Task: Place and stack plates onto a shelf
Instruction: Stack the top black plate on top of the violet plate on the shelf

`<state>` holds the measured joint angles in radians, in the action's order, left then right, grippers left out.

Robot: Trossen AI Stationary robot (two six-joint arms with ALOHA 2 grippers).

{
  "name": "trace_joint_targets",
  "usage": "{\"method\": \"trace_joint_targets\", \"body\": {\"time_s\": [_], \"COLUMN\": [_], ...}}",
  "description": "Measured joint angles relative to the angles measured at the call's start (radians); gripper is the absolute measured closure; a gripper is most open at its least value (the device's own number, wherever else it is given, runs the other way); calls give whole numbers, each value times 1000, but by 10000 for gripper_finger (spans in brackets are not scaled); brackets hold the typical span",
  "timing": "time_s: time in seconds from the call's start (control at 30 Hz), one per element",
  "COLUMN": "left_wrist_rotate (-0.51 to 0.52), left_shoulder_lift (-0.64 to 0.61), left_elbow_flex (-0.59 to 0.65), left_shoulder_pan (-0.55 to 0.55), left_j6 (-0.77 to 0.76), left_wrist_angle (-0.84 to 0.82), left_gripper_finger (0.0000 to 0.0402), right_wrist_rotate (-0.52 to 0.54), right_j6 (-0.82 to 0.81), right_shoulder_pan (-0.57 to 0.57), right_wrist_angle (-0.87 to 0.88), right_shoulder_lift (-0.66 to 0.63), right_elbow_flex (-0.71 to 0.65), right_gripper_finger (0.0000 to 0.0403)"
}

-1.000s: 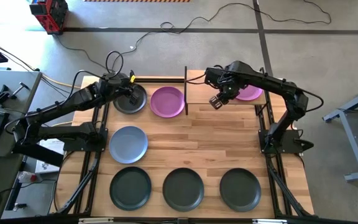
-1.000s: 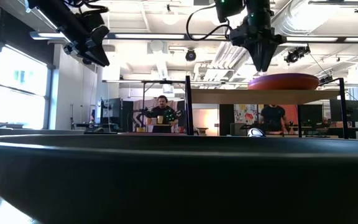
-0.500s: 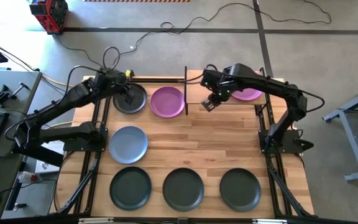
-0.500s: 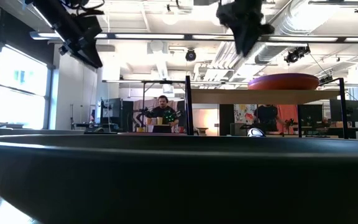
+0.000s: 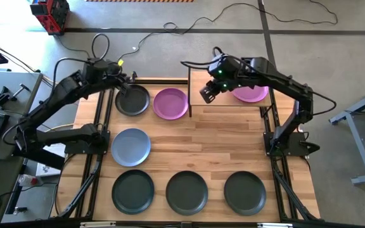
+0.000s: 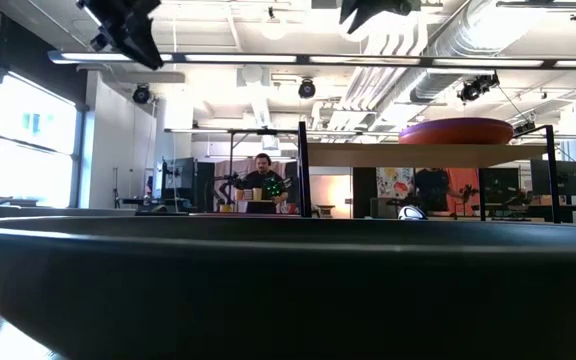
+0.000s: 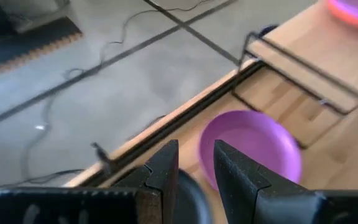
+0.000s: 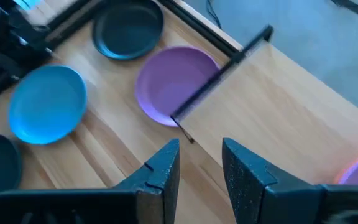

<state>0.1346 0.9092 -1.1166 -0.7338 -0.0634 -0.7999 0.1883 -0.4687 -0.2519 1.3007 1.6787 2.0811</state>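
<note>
Right gripper (image 5: 206, 93) hangs over the bare left half of the shelf (image 5: 203, 79), fingers spread, nothing between them. Judged reason for the position: it sits between the loaded side of the shelf and the purple plate (image 5: 170, 103) on the table just beyond the shelf's black end rod, which looks like the next plate within its reach. In the right wrist view the rod crosses straight ahead of the fingertips (image 8: 165, 155), with that plate on the far side of it.

Left gripper (image 5: 121, 82) is raised above the far edge of the dark plate at the back (image 5: 132, 100), fingers a narrow gap apart and empty. In the left wrist view the purple plate lies ahead of the fingers, the shelf frame farther off. Judged: this arm is clear of the plates, not gripping.

Shelf contents: 1 stack on the side away from the right gripper. Top plate is purple (image 5: 251, 94); the low view shows an orange-red rim under it. Count in the stack cannot be told. The half under the gripper holds nothing.

Table contents, well apart from both grippers toward the near edge: 1 pale blue-grey plate (image 5: 130, 147) and 3 dark plates in a row (image 5: 187, 192). All 6 table plates lie flat and separate, none overlapping.

Judged progress: early, most plates not yet shelved.
</note>
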Motion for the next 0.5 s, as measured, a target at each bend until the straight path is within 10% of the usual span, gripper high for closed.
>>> {"method": "trace_joint_targets", "body": {"time_s": [0.23,0.5], "left_wrist_rotate": [-200,-123], "left_shoulder_lift": [96,209], "left_elbow_flex": [-55,59], "left_shoulder_pan": [7,29], "left_j6": [-61,-39], "left_wrist_angle": [-192,-242], "left_gripper_finger": [312,312], "right_wrist_rotate": [-1,-1], "right_j6": [-1,-1], "right_shoulder_pan": [4,4], "right_wrist_angle": [-1,0], "right_shoulder_lift": [8,8], "right_elbow_flex": [0,0], "right_gripper_finger": [304,304]}}
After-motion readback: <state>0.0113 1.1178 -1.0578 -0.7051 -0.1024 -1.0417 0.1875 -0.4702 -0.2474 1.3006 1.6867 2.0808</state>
